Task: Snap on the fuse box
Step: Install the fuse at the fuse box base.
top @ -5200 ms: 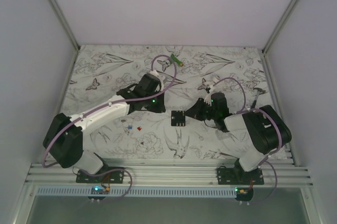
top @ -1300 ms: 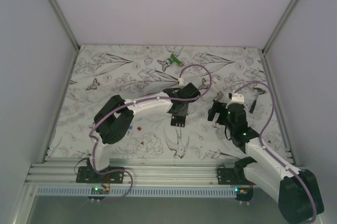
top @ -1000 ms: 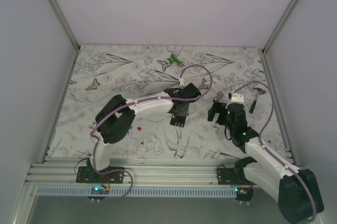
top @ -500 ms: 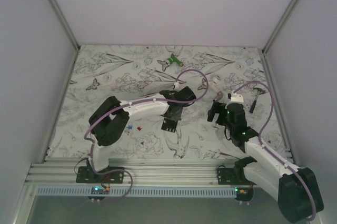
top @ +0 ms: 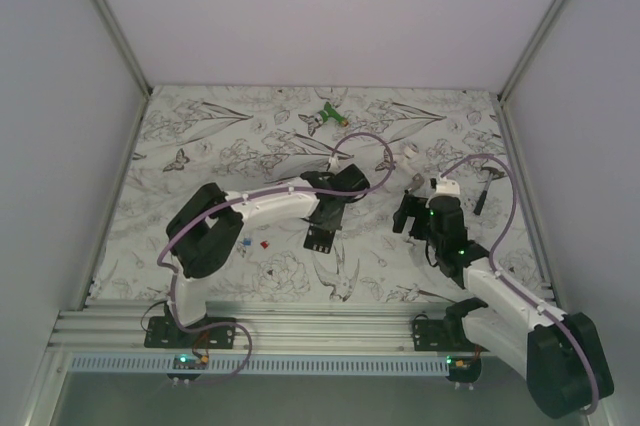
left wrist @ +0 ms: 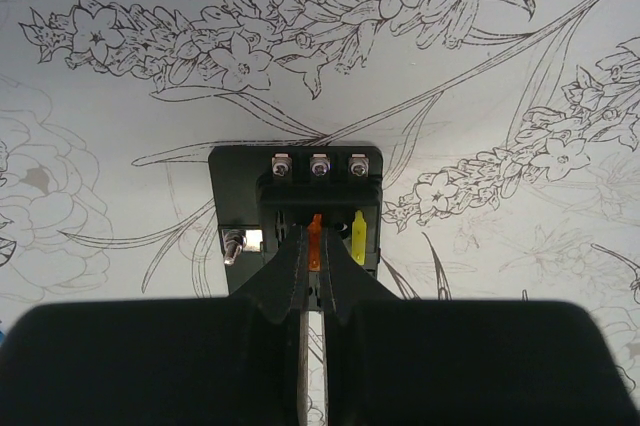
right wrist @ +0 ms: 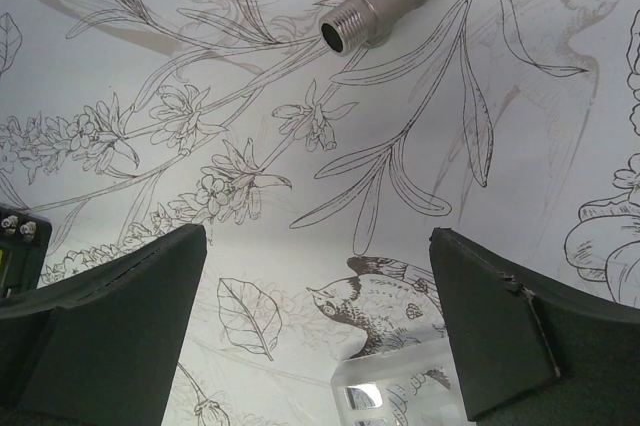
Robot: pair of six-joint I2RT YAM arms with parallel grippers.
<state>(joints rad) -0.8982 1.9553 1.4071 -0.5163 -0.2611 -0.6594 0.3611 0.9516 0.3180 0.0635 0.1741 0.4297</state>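
The fuse box [left wrist: 243, 178] is a flat black block lying on the flower-print mat, with three screws along its far edge and an orange fuse [left wrist: 315, 229] and a yellow fuse [left wrist: 358, 236] standing in its slots. My left gripper [left wrist: 315, 246] is shut, its fingertips pinched on the orange fuse seated in the box. From above, the left gripper [top: 324, 214] sits over the fuse box [top: 319, 238] at mid-table. My right gripper [right wrist: 318, 246] hangs wide open and empty to the right [top: 410, 214], with a corner of the box [right wrist: 18, 246] at its view's left edge.
A clear plastic piece [right wrist: 390, 391] lies just below the right gripper's open fingers. A metal threaded fitting [right wrist: 385, 1] lies beyond them. Small red [top: 265, 243] and blue [top: 245, 243] fuses lie left of the box. A green-and-white object [top: 330, 114] sits at the back.
The left gripper has come down to the fuse box, and the box has slid a little left and toward the near edge. The right arm has moved to the right and opened.
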